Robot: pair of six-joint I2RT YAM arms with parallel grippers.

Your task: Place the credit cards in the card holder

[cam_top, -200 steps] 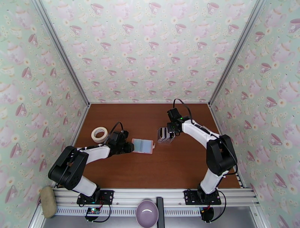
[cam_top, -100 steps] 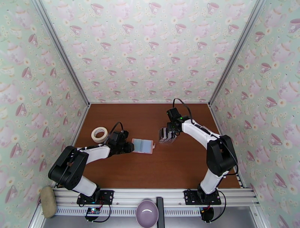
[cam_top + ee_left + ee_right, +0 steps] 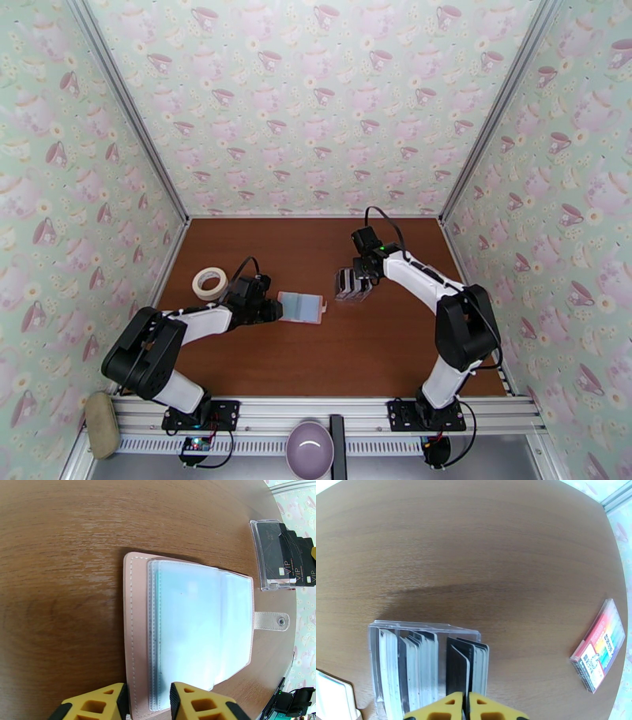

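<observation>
Now we are stretching our left arm low across the bench, the left end effector sitting partly open at the near edge of the open card holder. Our right arm is reaching inward, wrist down, the right end effector pinching a black credit card in the clear stand.

2 arms, same build. The left arm and right arm have white link shells, bulky black joint housings and black base plates. Thin black cable loops over each wrist. The left gripper and right gripper have yellow fingers with recessed pockets.
</observation>
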